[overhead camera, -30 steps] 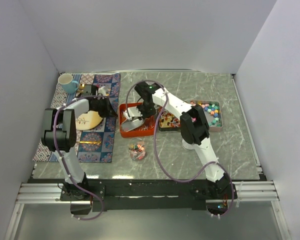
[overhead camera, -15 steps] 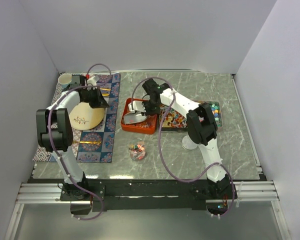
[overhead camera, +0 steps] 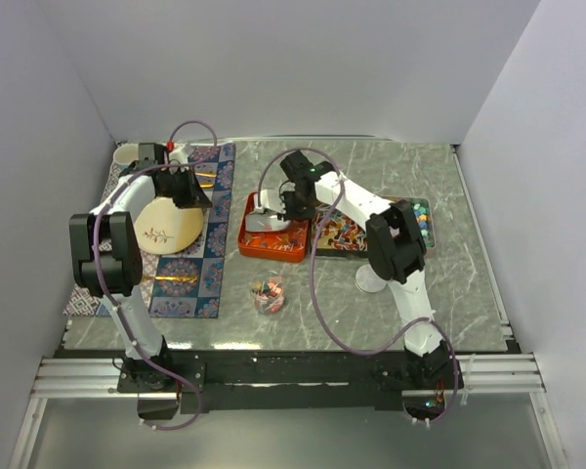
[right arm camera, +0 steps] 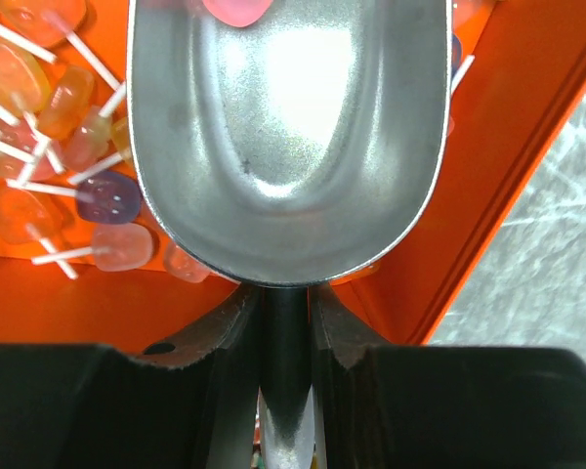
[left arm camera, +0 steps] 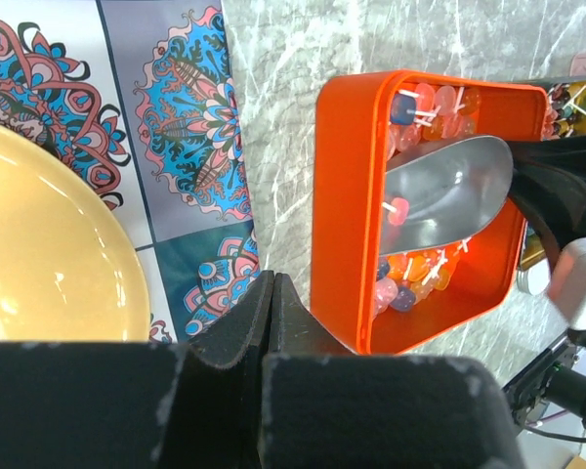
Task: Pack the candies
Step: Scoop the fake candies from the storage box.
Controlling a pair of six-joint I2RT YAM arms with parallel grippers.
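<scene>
You're in a robot test cell in a lab, not a home. Plain white panels [overhead camera: 303,68] box in the tabletop [overhead camera: 469,293] on three sides. An aluminium rail [overhead camera: 273,376] along its near edge carries the left arm [overhead camera: 105,259] and right arm [overhead camera: 396,259], purple cables [overhead camera: 311,293] looping loose. The mat [overhead camera: 190,283], plate [overhead camera: 166,230] and tray [overhead camera: 271,256] of candies [left arm camera: 410,266] sit like staged props.

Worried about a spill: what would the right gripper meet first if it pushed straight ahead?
The metal scoop in the right gripper leads: first the pink lollipop at its lip, then probably the orange tray's wall; depth is unclear.
</scene>
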